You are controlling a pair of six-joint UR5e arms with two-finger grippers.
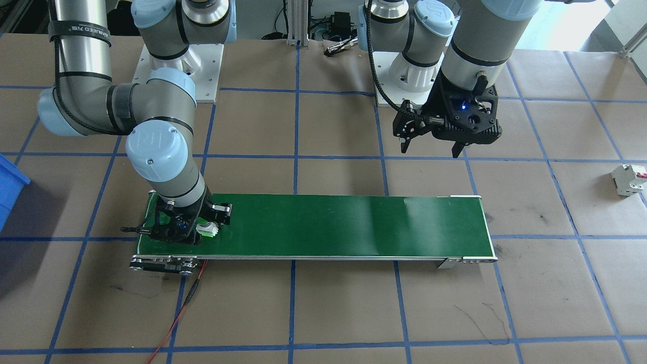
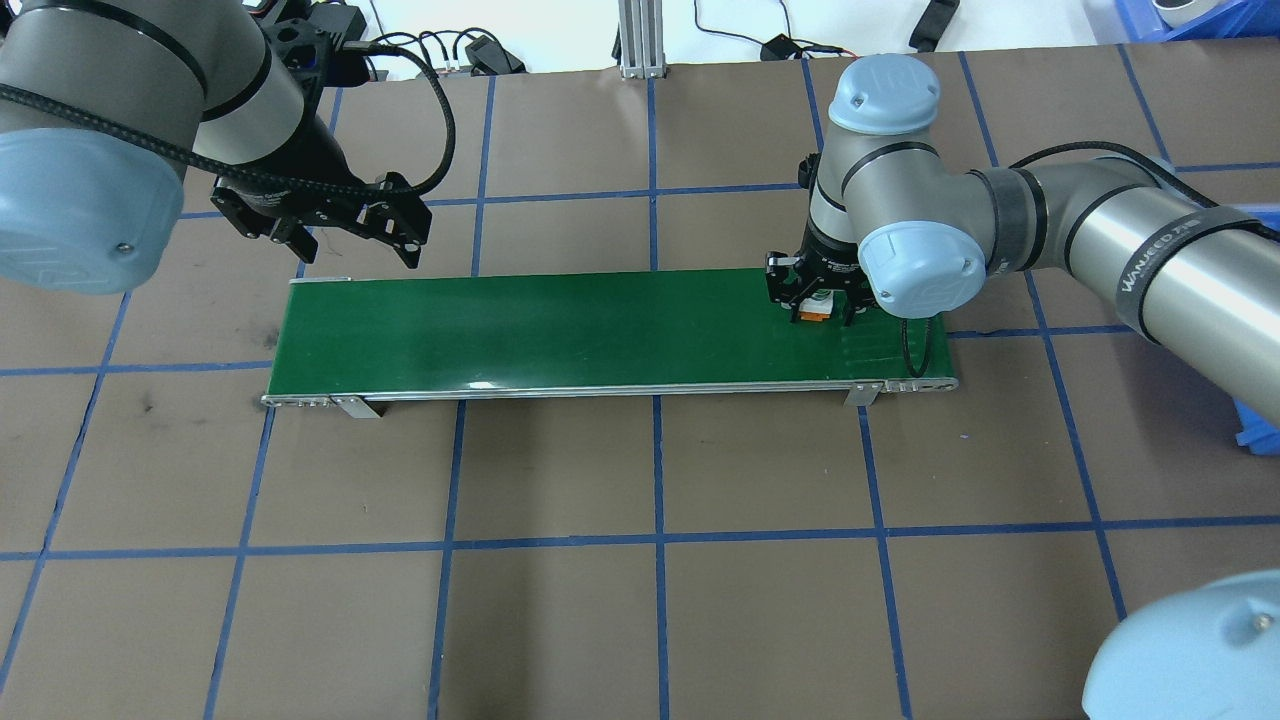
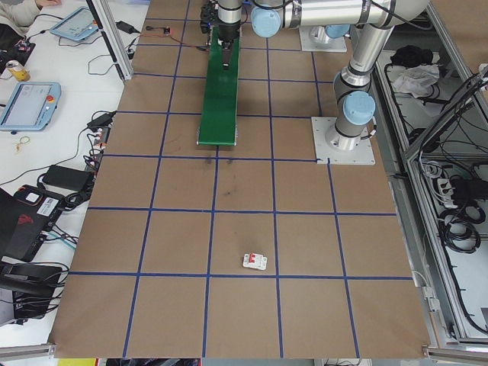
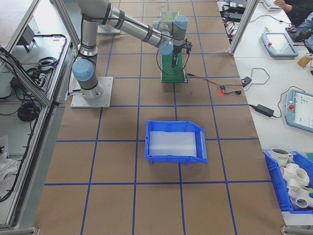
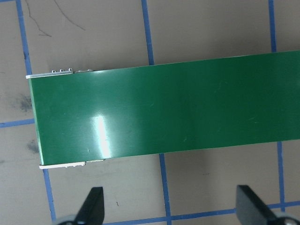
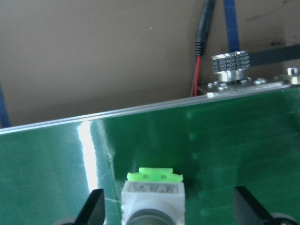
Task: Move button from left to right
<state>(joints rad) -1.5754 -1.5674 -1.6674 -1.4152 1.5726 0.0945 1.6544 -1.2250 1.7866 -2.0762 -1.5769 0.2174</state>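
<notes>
The right gripper (image 2: 822,305) sits low over the green conveyor belt (image 2: 560,325), right of centre in the overhead view, its fingers spread with the button (image 2: 813,307) between them. In the right wrist view the fingertips (image 6: 93,206) stand clear of the button (image 6: 152,199) at bottom centre, the grip only starting to close. The button has a white-grey boxy body with a small printed label, a bright-green part at its far edge and a grey round part near the camera; it rests on the belt near that end. The left gripper (image 2: 345,235) hangs open above the table just beyond the belt's other end, upper left, holding nothing. A white circuit breaker (image 1: 629,179) lies at the front view's right edge.
</notes>
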